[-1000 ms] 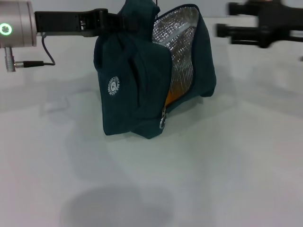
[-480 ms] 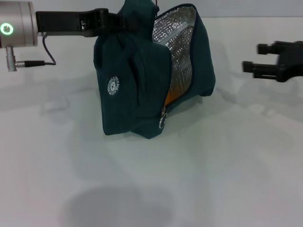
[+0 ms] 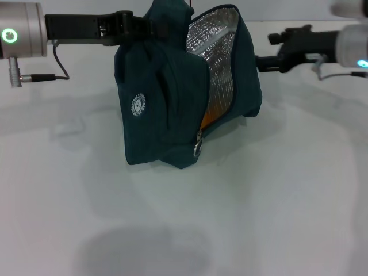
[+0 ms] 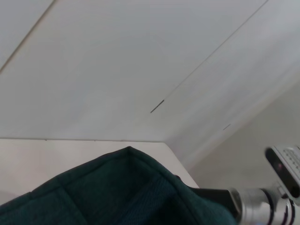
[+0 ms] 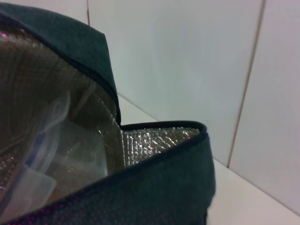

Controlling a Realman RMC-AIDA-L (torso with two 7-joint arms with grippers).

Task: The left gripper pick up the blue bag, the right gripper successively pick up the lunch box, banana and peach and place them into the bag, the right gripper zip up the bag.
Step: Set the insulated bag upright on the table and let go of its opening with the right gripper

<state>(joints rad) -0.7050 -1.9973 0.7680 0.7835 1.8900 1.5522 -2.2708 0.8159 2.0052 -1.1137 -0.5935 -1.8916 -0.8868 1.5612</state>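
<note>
Blue bag (image 3: 172, 109) held up at its top by the left gripper (image 3: 135, 26), mouth open toward the right gripper (image 3: 270, 52).

The left gripper is closed on the bag's upper edge, and the bag hangs below it, its bottom on the white table (image 3: 259, 218). The fabric is dark teal-blue with a round white logo (image 3: 137, 105) and a silver foil lining (image 3: 215, 57); something orange (image 3: 208, 118) shows low in the opening. A zipper pull (image 3: 197, 150) hangs near the bottom. The right gripper is just beside the bag's open side; it is open. The right wrist view shows a clear lunch box (image 5: 28, 173) inside.

Cloth bag, foil inside

We see matt woven fabric on the blue bag (image 3: 172, 109), with a shiny crinkled silver lining (image 3: 215, 63).
</note>
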